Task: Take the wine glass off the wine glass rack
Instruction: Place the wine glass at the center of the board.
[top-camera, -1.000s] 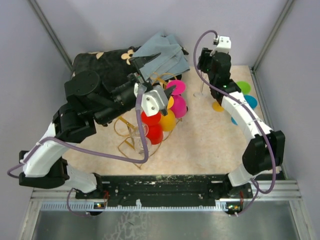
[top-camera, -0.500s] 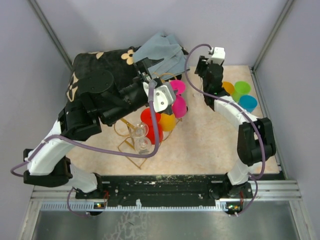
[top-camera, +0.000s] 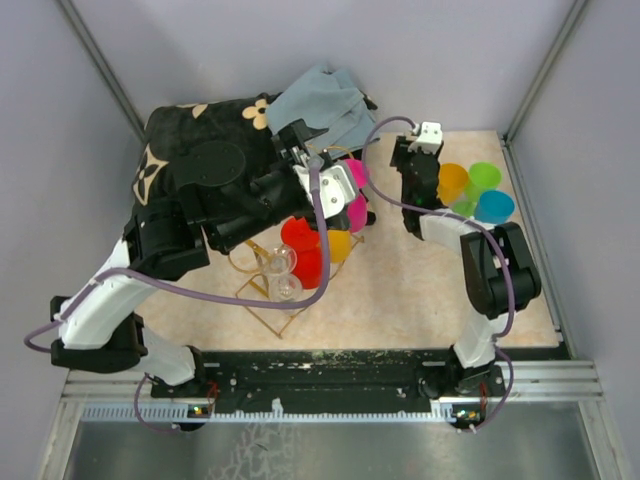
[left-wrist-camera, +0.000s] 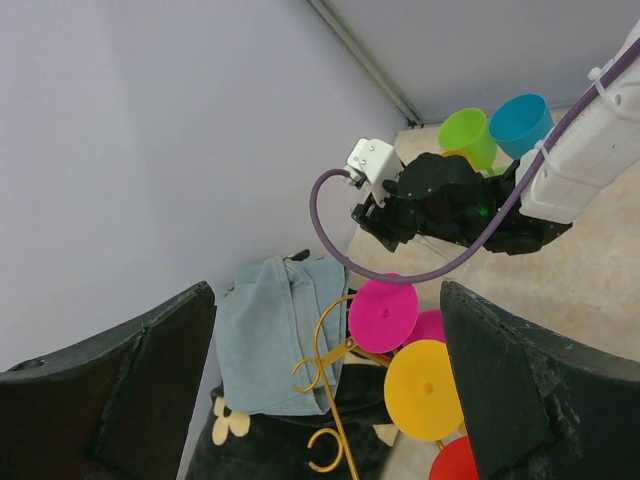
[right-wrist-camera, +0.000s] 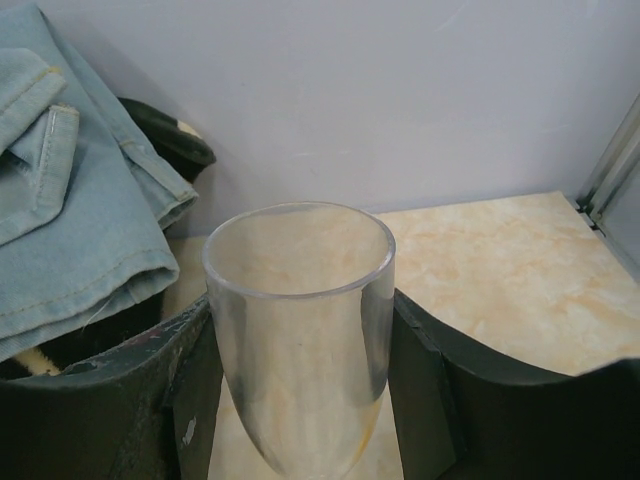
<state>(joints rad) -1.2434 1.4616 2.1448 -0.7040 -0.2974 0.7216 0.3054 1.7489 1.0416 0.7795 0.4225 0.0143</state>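
1. Your right gripper (right-wrist-camera: 300, 330) is clamped on the bowl of a clear wine glass (right-wrist-camera: 298, 260), one finger on each side. In the overhead view it sits upper middle, right of the wine glass rack (left-wrist-camera: 334, 420) and apart from it.
2. I judge the lift-off done; setting the glass down remains.
3. Next, lower it onto bare desk (top-camera: 400, 290) between the rack and the plastic cups (top-camera: 495, 206). The stem and foot are hidden, so descend gently and let go only once it stands.
4. Your left gripper (left-wrist-camera: 322, 340) is spread wide and empty above the rack's coloured glasses (top-camera: 300, 235); keep it clear of them.
5. The desk is beige and marbled, and the walls (top-camera: 450, 50) are pale grey with metal corner posts (top-camera: 548, 65). A dark flowered cloth (top-camera: 190, 130) and jeans (top-camera: 325, 100) lie upper left.
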